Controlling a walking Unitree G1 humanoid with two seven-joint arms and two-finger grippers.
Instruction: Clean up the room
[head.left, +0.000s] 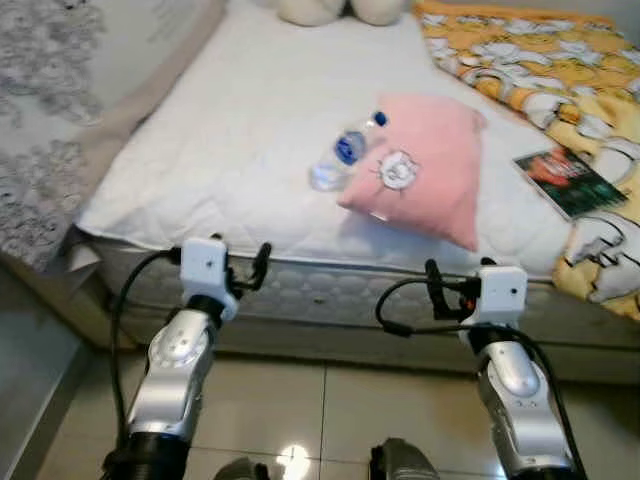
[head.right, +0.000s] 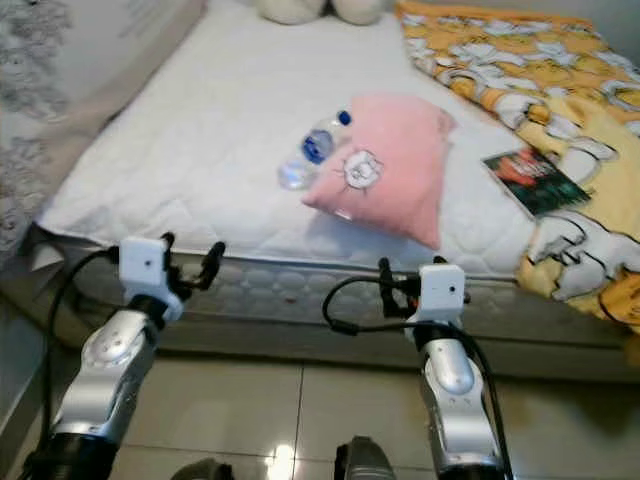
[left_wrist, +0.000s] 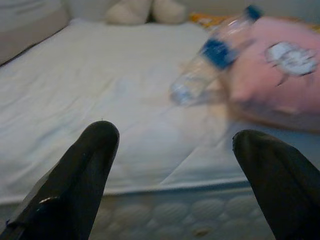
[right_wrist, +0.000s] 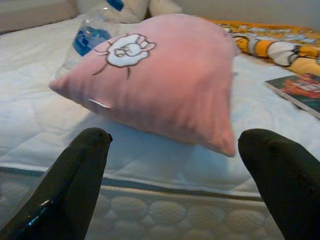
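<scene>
A clear water bottle with a blue label and cap lies on its side on the white mattress. It touches the left edge of a pink pillow with a white cartoon patch. A book lies to the right of the pillow, partly on a yellow patterned blanket. My left gripper is open at the mattress's front edge, below and left of the bottle. My right gripper is open at the same edge, just in front of the pillow. Both hold nothing.
Cream plush toys sit at the head of the bed. A grey floral fabric hangs along the bed's left side. The mattress side stands right before my arms. Glossy beige tiles lie underfoot.
</scene>
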